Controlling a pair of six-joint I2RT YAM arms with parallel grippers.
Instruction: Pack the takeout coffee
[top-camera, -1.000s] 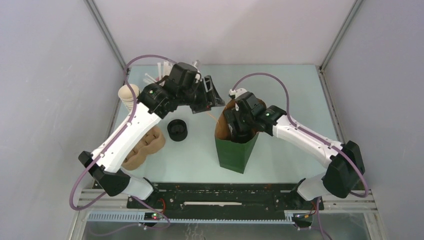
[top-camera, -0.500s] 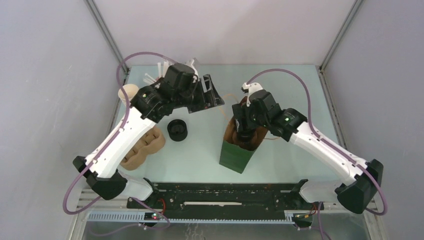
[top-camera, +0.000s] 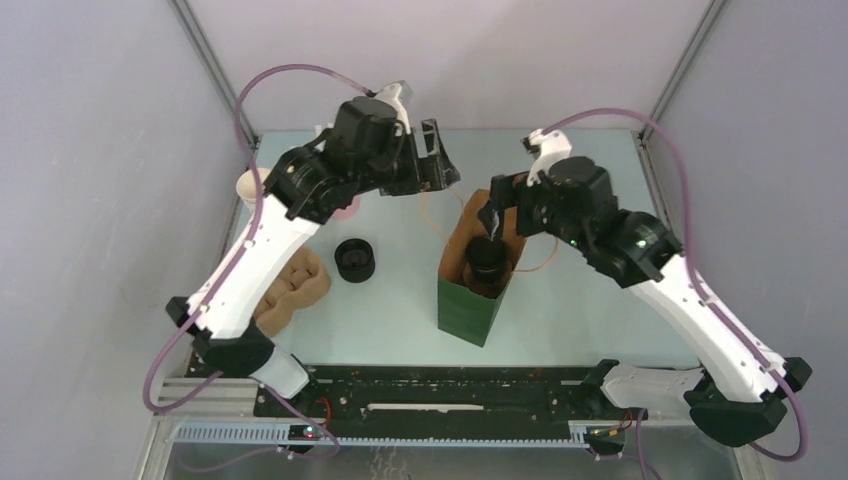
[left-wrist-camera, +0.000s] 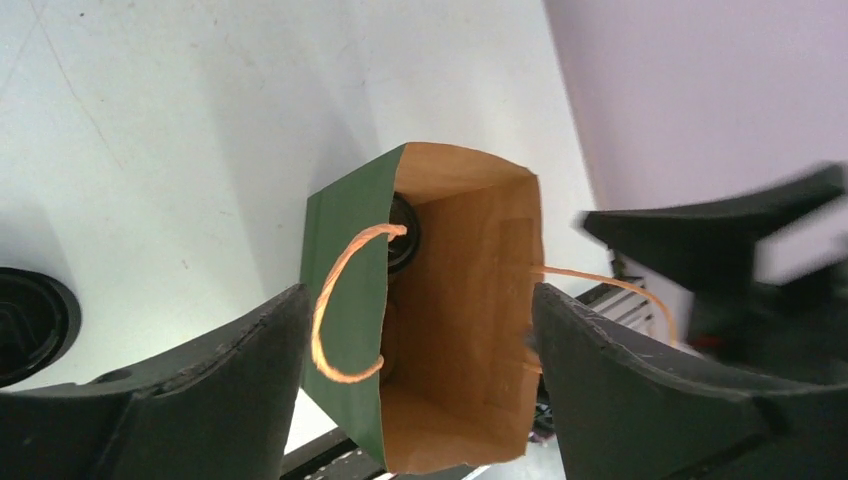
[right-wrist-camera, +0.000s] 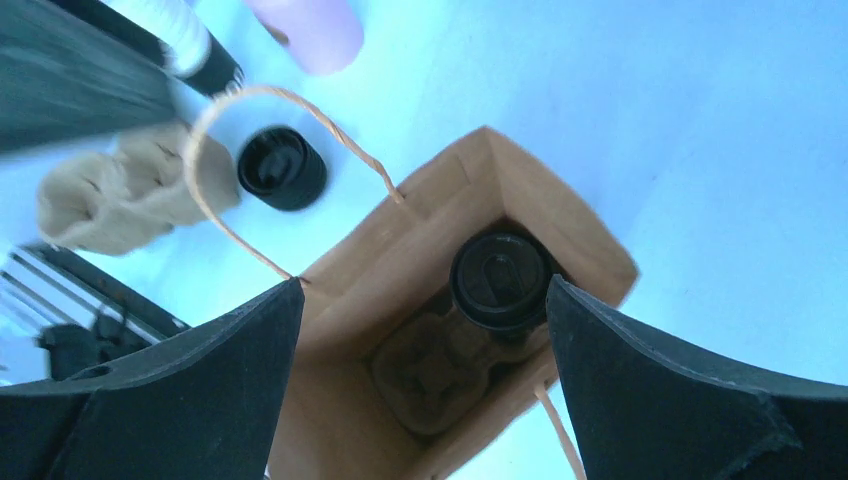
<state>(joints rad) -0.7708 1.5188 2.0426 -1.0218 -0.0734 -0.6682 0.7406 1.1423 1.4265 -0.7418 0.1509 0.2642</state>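
The takeout coffee (top-camera: 487, 256), a dark cup with a round black lid, stands inside the open green paper bag (top-camera: 468, 312). In the right wrist view the cup (right-wrist-camera: 499, 280) sits in a pulp carrier (right-wrist-camera: 440, 375) at the bag's bottom. Its lid edge also shows in the left wrist view (left-wrist-camera: 404, 232). My right gripper (top-camera: 497, 207) hangs above the bag mouth, open and empty (right-wrist-camera: 425, 288). My left gripper (top-camera: 437, 168) is open and empty, high behind and left of the bag (left-wrist-camera: 420, 300). The bag's orange handles hang loose.
A squat stack of black lids (top-camera: 354, 260) sits left of the bag. Brown pulp carriers (top-camera: 290, 290) lie at the left. A stack of cream cups (top-camera: 250, 187) stands at the far left edge. A pink object (right-wrist-camera: 310, 25) is under the left arm.
My right gripper has risen out of the bag, open, and the lidded cup stays inside. My left arm has lifted and swung toward the back.
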